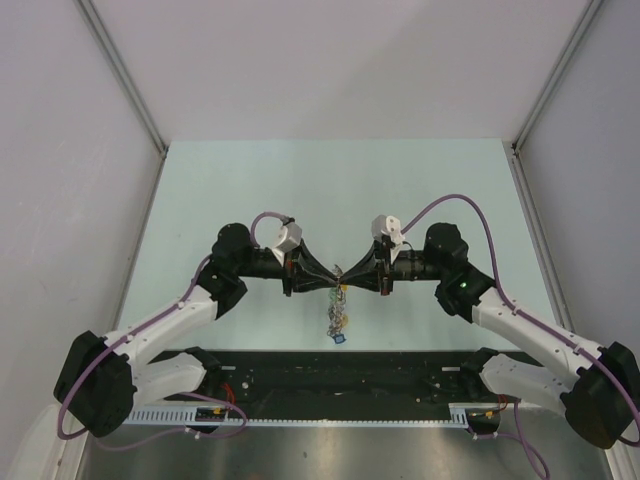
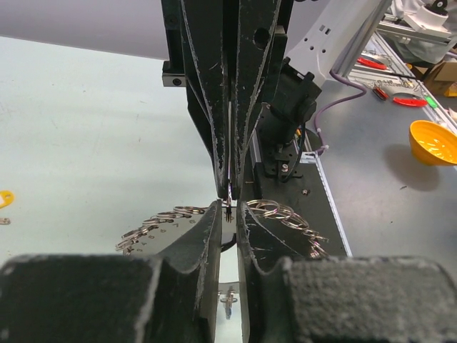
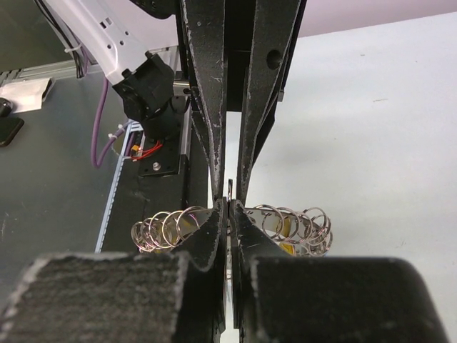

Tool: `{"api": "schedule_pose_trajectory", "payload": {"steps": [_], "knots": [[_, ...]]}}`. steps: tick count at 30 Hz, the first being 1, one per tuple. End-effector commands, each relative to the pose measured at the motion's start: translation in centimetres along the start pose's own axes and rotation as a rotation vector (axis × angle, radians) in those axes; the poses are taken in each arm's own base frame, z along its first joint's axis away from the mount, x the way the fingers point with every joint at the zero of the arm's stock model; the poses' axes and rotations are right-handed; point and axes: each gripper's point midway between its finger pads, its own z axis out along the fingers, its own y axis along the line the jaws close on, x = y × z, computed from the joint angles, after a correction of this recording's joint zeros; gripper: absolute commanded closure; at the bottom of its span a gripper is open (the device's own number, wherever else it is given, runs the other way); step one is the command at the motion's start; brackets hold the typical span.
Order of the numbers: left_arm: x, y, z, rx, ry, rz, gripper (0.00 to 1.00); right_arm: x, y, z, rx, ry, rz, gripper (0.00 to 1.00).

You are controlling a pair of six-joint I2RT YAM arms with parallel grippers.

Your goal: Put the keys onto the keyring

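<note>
My two grippers meet tip to tip above the middle of the table. The keyring (image 1: 338,300) hangs from that point, with small keys (image 1: 339,325) bunched below it. In the left wrist view the keyring's (image 2: 161,223) chain-like edge spreads to both sides of my left gripper (image 2: 228,207), whose jaws stand a narrow gap apart at the ring's top. A key (image 2: 228,300) hangs in the gap below. In the right wrist view my right gripper (image 3: 229,207) is pressed shut on a thin metal key blade (image 3: 230,188). The ring's (image 3: 296,223) loops fan out behind it.
The black base rail (image 1: 340,375) runs along the near edge under the arms. White walls (image 1: 60,150) close in both sides. A yellow bowl (image 2: 434,141) sits on the bench beyond the table. A small yellow item (image 2: 4,199) lies on the table at the far left.
</note>
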Motion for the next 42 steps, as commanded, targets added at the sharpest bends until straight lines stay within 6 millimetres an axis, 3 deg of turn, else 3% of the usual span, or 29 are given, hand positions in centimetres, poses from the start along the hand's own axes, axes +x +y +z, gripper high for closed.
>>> {"api": "schedule_pose_trajectory", "payload": {"steps": [1,10,16,21,23,24,27,30,34,38,42], "knots": [[-1.6,-0.5,0.1,0.033,-0.016,0.033,0.83,-4.0,0.5,0.4,-0.03,-0.083,-0.117,1.0],[-1.4,-0.3,0.1,0.024,-0.01,0.021,0.89,-4.1,0.4,0.6,-0.032,-0.08,-0.119,1.0],[-1.7,0.0,0.0,-0.003,-0.016,0.028,1.0,-3.5,0.4,0.8,-0.029,-0.061,-0.1,1.0],[-1.6,0.7,-0.3,-0.059,-0.005,0.044,1.0,-3.7,0.0,0.6,0.006,-0.06,-0.093,1.0],[-1.8,1.4,-0.5,-0.111,-0.003,0.053,1.0,-4.2,-0.6,0.1,0.048,-0.067,-0.097,0.88],[-1.9,1.7,-0.6,-0.131,0.0,0.058,1.0,-4.5,-1.2,-0.2,0.08,-0.073,-0.085,0.74],[-2.2,3.2,-1.5,-0.211,0.01,0.047,1.0,-4.9,-3.2,-1.1,0.184,-0.065,-0.038,0.55],[-2.7,4.8,-2.9,-0.294,0.002,0.032,0.99,-4.3,-6.8,-2.7,0.363,-0.05,0.033,0.43],[-3.3,6.8,-5.1,-0.414,0.015,0.053,1.0,-2.2,-12.6,-6.0,0.649,-0.015,0.186,0.4],[-3.8,7.4,-6.3,-0.482,-0.005,0.099,1.0,1.9,-18.0,-9.2,0.887,0.041,0.376,0.4],[-3.7,7.9,-7.4,-0.543,0.006,0.129,0.99,6.8,-22.0,-10.6,1.053,0.132,0.468,0.41]]}}
